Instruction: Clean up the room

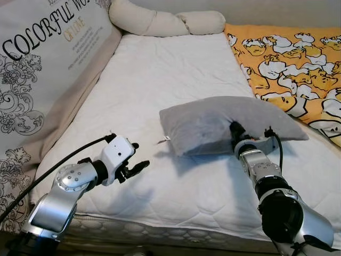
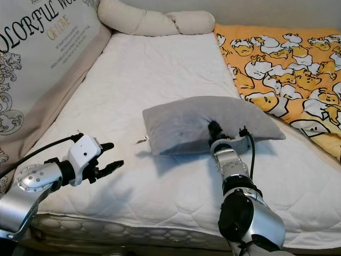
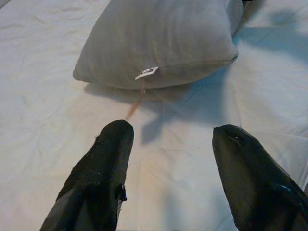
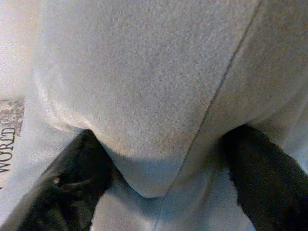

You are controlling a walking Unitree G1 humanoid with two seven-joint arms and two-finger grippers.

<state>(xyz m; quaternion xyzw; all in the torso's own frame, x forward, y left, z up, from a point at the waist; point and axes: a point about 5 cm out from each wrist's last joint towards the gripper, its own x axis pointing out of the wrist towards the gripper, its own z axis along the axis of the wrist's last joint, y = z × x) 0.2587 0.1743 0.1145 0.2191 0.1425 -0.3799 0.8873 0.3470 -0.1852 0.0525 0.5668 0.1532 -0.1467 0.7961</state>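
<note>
Two silver robot arms reach over the near edge of a bed with a white quilted mattress [image 1: 160, 80]. On the left, the left gripper [image 1: 139, 166] hovers well above the mattress near that edge, its two black fingers [image 3: 98, 178] spread apart and holding nothing, pointed toward a grey pillow [image 1: 213, 122]. On the right, the right gripper [image 2: 226, 132] is pushed into the pillow's near side; its wrist view shows the soft grey fabric bulging between the two dark fingers [image 4: 72, 178], so it appears pinched on a fold of the pillow. The pillow lies around the middle of the mattress, toward its right side, with a small white tag [image 3: 147, 73] at the corner facing the left gripper. It looks light, plump and yielding, likely to sag and fold when lifted, so a deep pinch at a seam or corner should hold best. Beyond it, an orange duck-print blanket [image 1: 298, 58] covers the far right corner, a long cream bolster [image 1: 165, 22] lines the far edge, and a large lettered cushion [image 1: 37, 69], cut off by the frame, leans along the left edge. The right fingertips are buried in the fabric.
</note>
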